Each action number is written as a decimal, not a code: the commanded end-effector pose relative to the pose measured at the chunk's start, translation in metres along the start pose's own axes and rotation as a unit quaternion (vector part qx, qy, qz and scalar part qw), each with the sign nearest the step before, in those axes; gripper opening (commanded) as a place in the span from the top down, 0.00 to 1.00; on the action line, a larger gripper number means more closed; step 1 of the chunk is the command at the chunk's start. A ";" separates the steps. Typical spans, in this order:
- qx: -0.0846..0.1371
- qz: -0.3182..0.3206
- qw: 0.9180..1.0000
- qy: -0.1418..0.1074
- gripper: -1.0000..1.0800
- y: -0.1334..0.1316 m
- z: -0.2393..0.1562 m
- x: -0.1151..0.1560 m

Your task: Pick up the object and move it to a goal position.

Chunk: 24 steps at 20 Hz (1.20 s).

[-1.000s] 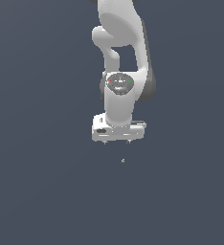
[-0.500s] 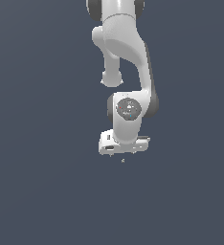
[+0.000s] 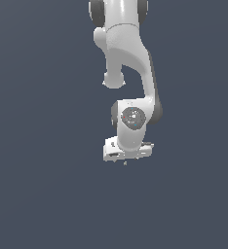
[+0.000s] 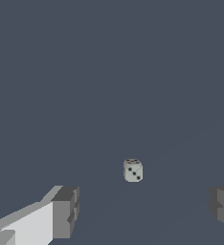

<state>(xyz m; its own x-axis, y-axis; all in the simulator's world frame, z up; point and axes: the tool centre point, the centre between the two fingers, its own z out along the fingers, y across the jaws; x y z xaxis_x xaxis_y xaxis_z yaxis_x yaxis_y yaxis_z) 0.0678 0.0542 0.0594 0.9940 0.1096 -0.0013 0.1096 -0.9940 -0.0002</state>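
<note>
The object [image 4: 133,171] is a small pale greenish-grey die with black pips, lying on the dark floor. In the exterior view the object [image 3: 125,163] is a tiny speck just under the white hand. My gripper [image 4: 142,213] is open, its two grey fingertips [image 4: 66,212] wide apart, and the die lies a little beyond the gap between them, untouched. In the exterior view the gripper [image 3: 127,156] hangs low over the floor, fingers hidden behind the hand body.
The white arm [image 3: 125,63] reaches down from the top of the exterior view. Around it lies only flat, dark blue-grey floor [image 3: 47,194].
The arm has lowered steadily over the last second, bringing the hand from well above the speck down to just over it. The object has not moved.
</note>
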 end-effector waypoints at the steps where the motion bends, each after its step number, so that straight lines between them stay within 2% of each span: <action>1: 0.000 0.000 1.000 0.000 0.04 0.000 0.001 0.000; 12: 0.000 0.000 1.000 0.001 0.04 0.000 0.046 0.000; 17: 0.000 0.000 1.000 0.001 0.04 0.000 0.051 0.001; 18: 0.000 0.000 1.000 0.001 1.00 0.000 0.051 0.001; 24: 0.000 0.000 1.000 0.001 1.00 0.000 0.051 0.001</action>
<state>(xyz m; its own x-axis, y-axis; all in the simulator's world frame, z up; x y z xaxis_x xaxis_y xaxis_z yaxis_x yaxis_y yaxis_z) 0.0687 0.0546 0.0095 0.9939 0.1103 0.0000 0.1103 -0.9939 0.0000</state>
